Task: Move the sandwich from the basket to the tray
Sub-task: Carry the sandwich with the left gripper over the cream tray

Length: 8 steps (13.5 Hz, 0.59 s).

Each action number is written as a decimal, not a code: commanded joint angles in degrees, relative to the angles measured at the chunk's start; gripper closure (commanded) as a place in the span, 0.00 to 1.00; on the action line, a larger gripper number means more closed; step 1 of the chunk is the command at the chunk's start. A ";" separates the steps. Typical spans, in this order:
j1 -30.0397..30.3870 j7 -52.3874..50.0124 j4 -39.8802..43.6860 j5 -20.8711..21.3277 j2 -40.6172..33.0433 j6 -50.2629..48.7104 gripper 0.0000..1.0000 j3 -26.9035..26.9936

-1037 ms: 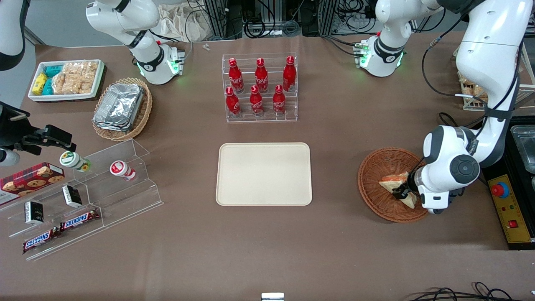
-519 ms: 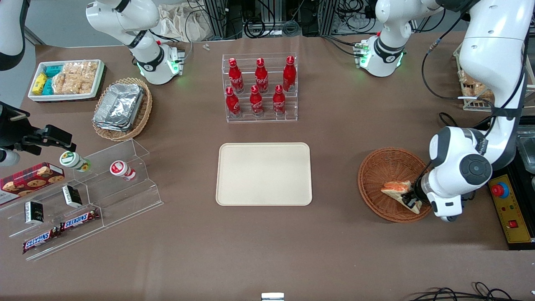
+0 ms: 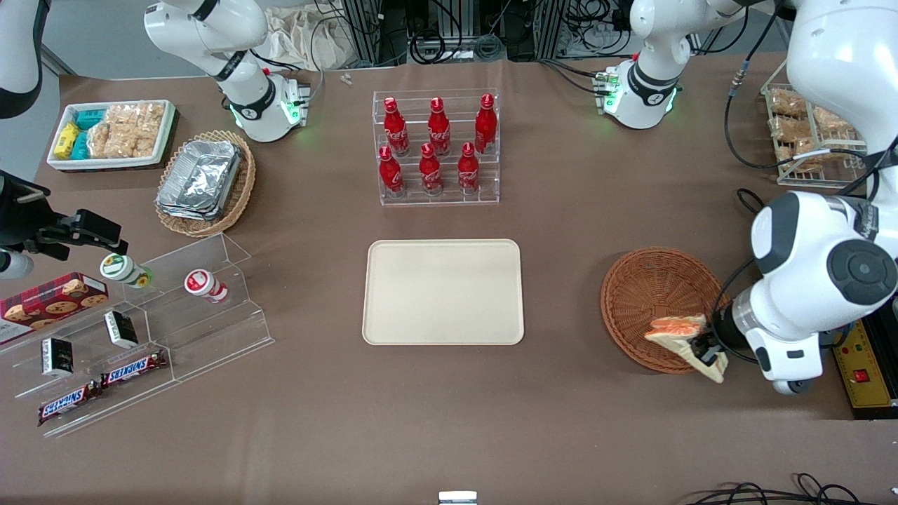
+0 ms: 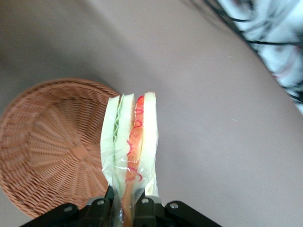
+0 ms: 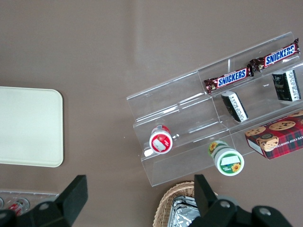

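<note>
My gripper [image 3: 710, 348] is shut on the sandwich [image 3: 679, 330], a wrapped wedge of pale bread with pink-red filling, and holds it lifted over the rim of the basket [image 3: 645, 298] nearest the front camera. In the left wrist view the sandwich [image 4: 130, 142] stands edge-on between the gripper [image 4: 127, 204] fingers, with the reddish-brown wicker basket [image 4: 52, 146] below and beside it, holding nothing. The cream tray [image 3: 443, 292] lies flat at the table's middle, toward the parked arm from the basket, with nothing on it.
A clear rack of red bottles [image 3: 436, 147] stands farther from the camera than the tray. A wire rack of snack packets [image 3: 807, 133] and a yellow control box [image 3: 859, 351] sit at the working arm's end. Acrylic shelves with snacks [image 3: 140, 322] lie toward the parked arm.
The gripper has lifted the sandwich out of the basket's bowl and carried it toward the front camera, over the rim. The arm's wrist has risen and swung outward.
</note>
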 commanded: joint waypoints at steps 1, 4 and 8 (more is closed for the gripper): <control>-4.44 -0.87 2.26 -0.29 0.76 -1.54 1.00 -1.66; -10.16 -0.51 2.53 1.46 1.46 -1.62 1.00 -1.57; -18.86 2.47 2.44 3.65 6.36 -1.62 1.00 -1.66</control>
